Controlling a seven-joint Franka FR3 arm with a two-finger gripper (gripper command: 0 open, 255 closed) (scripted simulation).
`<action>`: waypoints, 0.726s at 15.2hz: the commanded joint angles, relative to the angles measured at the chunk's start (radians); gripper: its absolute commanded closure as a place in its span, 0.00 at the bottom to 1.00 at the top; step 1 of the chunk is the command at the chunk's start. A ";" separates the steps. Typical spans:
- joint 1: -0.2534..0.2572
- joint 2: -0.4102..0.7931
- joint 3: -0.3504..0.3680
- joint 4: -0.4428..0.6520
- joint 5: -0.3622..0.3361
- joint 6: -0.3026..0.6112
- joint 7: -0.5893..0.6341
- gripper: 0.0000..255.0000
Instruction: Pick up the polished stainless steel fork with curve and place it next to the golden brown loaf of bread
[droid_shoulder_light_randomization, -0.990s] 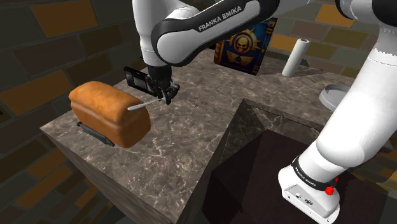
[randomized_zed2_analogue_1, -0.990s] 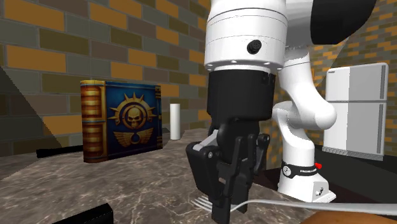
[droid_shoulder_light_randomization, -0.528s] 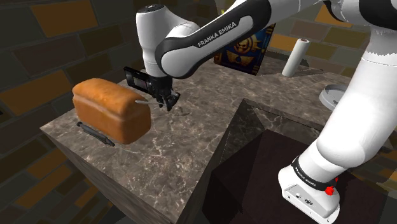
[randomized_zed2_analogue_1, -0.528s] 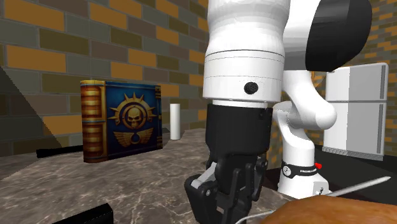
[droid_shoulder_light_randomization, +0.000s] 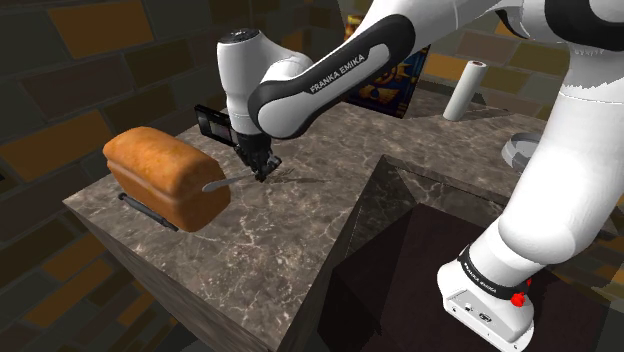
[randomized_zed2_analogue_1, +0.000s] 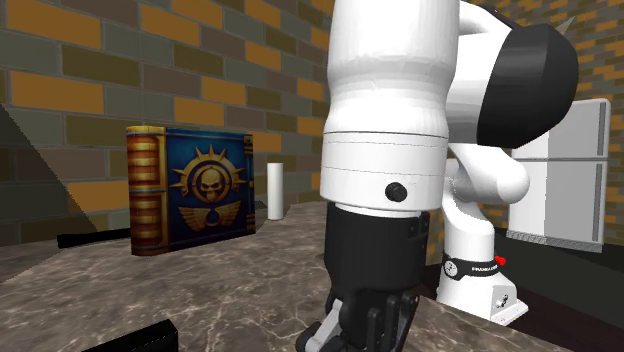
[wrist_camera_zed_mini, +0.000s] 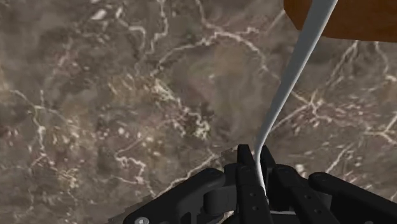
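A golden brown loaf of bread (droid_shoulder_light_randomization: 165, 178) lies near the counter's corner at the shoulder view's left. My gripper (droid_shoulder_light_randomization: 263, 172) hangs low over the marble counter (droid_shoulder_light_randomization: 290, 235), just right of the loaf's end, shut on a slim silver fork (droid_shoulder_light_randomization: 216, 185). The fork's handle runs from the fingers to the loaf's end face. In the wrist view the gripper (wrist_camera_zed_mini: 256, 159) clasps the curved fork (wrist_camera_zed_mini: 289, 83), whose handle reaches out over the edge of the loaf (wrist_camera_zed_mini: 350, 22).
A blue book with a skull emblem (randomized_zed2_analogue_1: 190, 190) and a white paper roll (randomized_zed2_analogue_1: 275, 192) stand at the counter's back. A grey dish (droid_shoulder_light_randomization: 525, 150) sits behind the arm. A black bar (droid_shoulder_light_randomization: 150, 210) lies under the loaf. The counter drops into a dark recess (droid_shoulder_light_randomization: 420, 260).
The gripper has sunk closer to the counter with the fork. The loaf has shifted a little toward the shoulder view's left and has dropped out of the second exterior view.
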 joint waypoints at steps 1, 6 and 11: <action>0.000 0.000 0.000 -0.002 0.000 0.001 0.000 1.00; 0.000 0.000 0.000 -0.002 0.000 0.002 0.000 0.00; -0.006 -0.020 0.008 0.009 0.019 -0.025 -0.012 0.00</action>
